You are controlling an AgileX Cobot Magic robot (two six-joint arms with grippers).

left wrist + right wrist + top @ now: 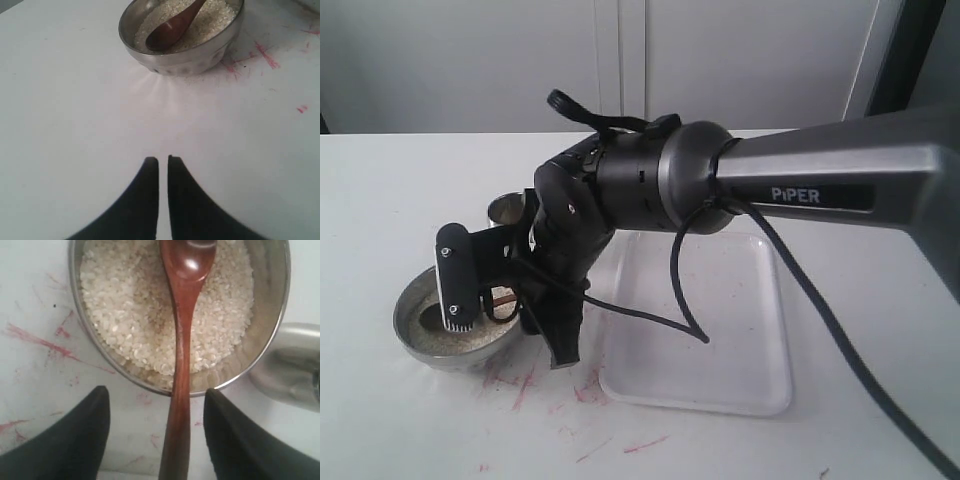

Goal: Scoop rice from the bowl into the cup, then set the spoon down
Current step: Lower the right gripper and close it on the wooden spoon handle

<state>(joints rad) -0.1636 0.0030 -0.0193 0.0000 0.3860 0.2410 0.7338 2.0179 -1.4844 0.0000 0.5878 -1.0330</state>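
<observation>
The steel bowl [410,305] of pale rice [430,325] stands at the table's front left, with the small shiny cup [507,208] just behind it. The brown wooden spoon [181,340] lies with its scoop on the rice [130,305] and its handle over the bowl rim [272,335]. My right gripper [156,391] is open, one finger on each side of the handle with gaps on both sides. In the exterior view the right gripper [510,345] hangs over the bowl's right edge. My left gripper [163,159] is shut and empty, well short of the bowl [185,57].
A white rectangular tray [720,330] lies to the right of the bowl, under the right arm and its black cable [685,290]. Red scribble marks [525,385] stain the white table in front of the bowl. The cup [292,365] stands close beside the bowl.
</observation>
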